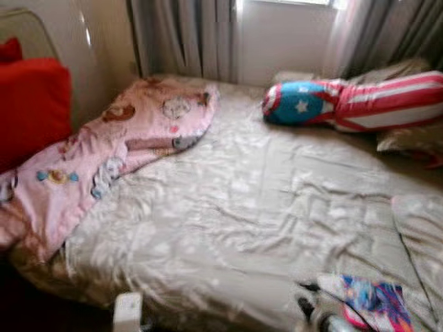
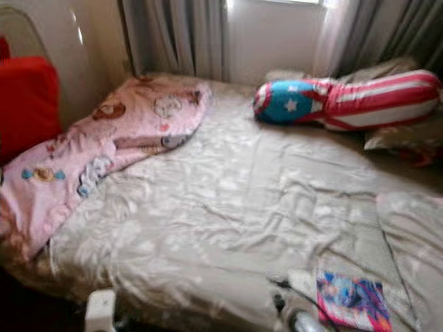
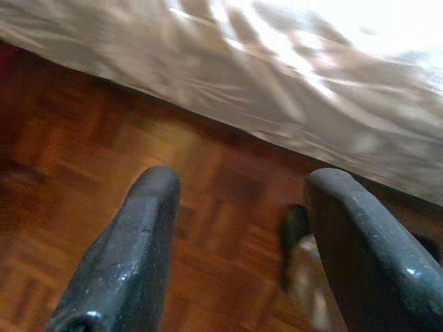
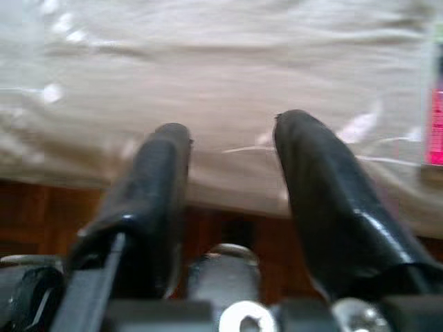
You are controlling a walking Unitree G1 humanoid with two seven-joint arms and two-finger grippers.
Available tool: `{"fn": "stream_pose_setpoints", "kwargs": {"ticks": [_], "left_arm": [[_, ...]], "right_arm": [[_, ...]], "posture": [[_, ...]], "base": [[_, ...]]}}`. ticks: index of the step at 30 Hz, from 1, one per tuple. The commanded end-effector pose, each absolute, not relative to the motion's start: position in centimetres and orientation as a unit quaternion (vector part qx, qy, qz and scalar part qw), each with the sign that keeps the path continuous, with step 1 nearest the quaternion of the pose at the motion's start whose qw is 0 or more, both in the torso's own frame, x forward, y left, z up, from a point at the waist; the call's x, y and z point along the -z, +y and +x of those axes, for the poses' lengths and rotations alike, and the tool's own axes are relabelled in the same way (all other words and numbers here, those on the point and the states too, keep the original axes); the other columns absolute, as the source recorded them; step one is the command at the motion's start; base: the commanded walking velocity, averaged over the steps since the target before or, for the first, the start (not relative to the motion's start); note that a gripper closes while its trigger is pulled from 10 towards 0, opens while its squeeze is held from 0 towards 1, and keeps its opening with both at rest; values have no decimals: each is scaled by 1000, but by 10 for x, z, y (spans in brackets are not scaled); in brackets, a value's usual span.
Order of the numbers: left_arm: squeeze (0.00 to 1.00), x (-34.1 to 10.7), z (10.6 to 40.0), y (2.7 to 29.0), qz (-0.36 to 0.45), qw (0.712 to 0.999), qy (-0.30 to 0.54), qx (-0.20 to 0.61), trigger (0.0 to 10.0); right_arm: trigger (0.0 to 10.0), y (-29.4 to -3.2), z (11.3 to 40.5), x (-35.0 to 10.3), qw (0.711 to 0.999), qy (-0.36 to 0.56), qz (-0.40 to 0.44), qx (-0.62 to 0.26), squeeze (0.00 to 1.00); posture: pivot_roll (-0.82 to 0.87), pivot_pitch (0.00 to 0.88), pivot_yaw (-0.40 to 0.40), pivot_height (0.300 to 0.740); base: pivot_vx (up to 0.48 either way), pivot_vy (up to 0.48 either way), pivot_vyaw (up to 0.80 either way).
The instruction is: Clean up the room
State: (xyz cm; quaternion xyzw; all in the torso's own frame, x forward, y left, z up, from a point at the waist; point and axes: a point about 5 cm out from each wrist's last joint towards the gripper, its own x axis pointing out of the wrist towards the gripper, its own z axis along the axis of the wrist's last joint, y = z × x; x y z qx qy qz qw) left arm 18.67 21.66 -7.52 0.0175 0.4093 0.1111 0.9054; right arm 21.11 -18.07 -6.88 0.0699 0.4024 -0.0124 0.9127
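A wide bed with a crumpled beige sheet (image 1: 235,200) lies before me. A pink patterned blanket (image 1: 104,152) is bunched along its left side. At the far right of the bed rests a long red, white and blue star pillow (image 1: 360,104). A colourful flat booklet (image 1: 374,301) lies near the bed's front right corner. My right gripper (image 4: 232,128) is open and empty at the bed's front edge, with the booklet (image 4: 436,124) just beside it. My left gripper (image 3: 242,183) is open and empty over the wooden floor (image 3: 104,159), close to the hanging sheet.
A red cushion (image 1: 31,104) leans against the wall at the left. Grey curtains (image 1: 187,38) and a window stand behind the bed. More beige pillows (image 1: 415,138) are piled at the far right. The picture is blurred.
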Motion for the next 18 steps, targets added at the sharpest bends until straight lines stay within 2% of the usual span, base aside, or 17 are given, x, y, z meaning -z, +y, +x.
{"fn": "stream_pose_setpoints", "kwargs": {"ticks": [1,18], "left_arm": [[0,77,188,207,10,905,413,-104,10000],[0,76,188,207,8,905,412,-107,10000]], "right_arm": [[10000,-194,205,71,910,409,63,30,0],[10000,-194,205,71,909,411,59,29,0]], "posture": [[-41,77,-13,740],[-34,72,-12,740]], "base": [[0,480,0],[0,480,0]]}}
